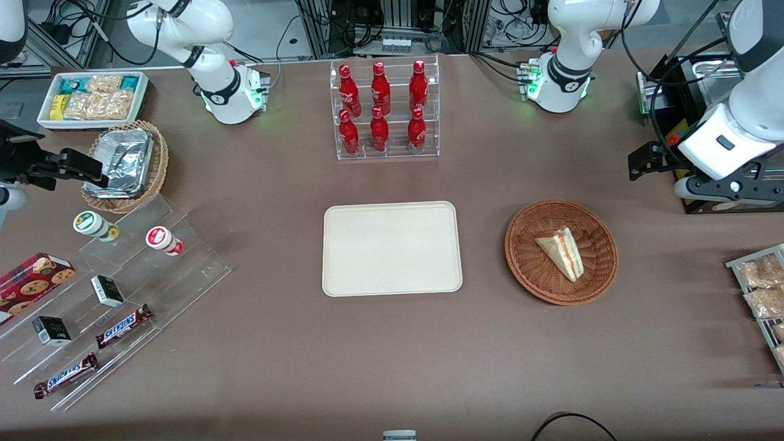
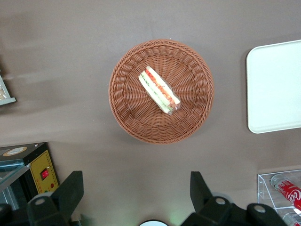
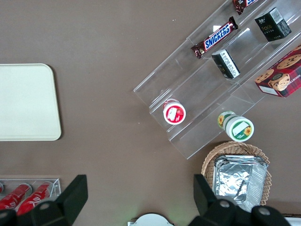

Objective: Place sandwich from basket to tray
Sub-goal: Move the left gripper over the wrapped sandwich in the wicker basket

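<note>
The sandwich (image 1: 560, 251) (image 2: 159, 89), a pale wedge with red and green filling, lies in the round reddish-brown basket (image 1: 531, 269) (image 2: 131, 110). The cream tray (image 1: 392, 248) (image 2: 275, 84) sits bare at the table's middle, beside the basket toward the parked arm's end. My gripper (image 1: 642, 165) (image 2: 135, 188) hangs high above the table, farther from the front camera than the basket and nearer the working arm's end. Its fingers (image 2: 70, 188) stand wide apart, open, with only bare table between them.
A clear rack of red bottles (image 1: 386, 110) stands farther from the front camera than the tray. A black box with a yellow panel (image 2: 33, 169) sits near my gripper. Snack packets on a wire rack (image 1: 759, 288) lie at the working arm's end. A stepped acrylic stand (image 1: 122, 288) and a foil-filled wicker basket (image 1: 125, 162) are at the parked arm's end.
</note>
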You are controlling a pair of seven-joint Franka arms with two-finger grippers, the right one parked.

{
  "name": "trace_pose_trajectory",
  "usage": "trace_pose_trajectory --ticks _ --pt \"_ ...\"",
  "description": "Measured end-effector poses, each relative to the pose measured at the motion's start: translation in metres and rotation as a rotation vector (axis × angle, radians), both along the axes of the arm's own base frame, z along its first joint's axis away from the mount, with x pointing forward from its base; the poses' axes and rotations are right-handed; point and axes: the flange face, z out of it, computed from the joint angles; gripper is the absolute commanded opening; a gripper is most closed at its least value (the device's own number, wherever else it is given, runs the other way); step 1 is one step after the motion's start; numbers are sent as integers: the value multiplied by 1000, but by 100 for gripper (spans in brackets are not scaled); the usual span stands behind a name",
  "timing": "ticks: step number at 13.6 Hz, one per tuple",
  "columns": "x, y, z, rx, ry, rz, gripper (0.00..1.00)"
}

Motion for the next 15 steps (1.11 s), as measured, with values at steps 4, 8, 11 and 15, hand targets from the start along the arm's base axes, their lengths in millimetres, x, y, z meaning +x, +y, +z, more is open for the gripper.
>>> trace_pose_trajectory --ticks 4,8,11,15 --pt "1 -1 -2 1 1 4 100" --pt "7 -3 -59 1 8 3 100" --pt "8 -4 -116 -1 -1 6 100" --pt "0 -7 -177 -5 -56 65 100"
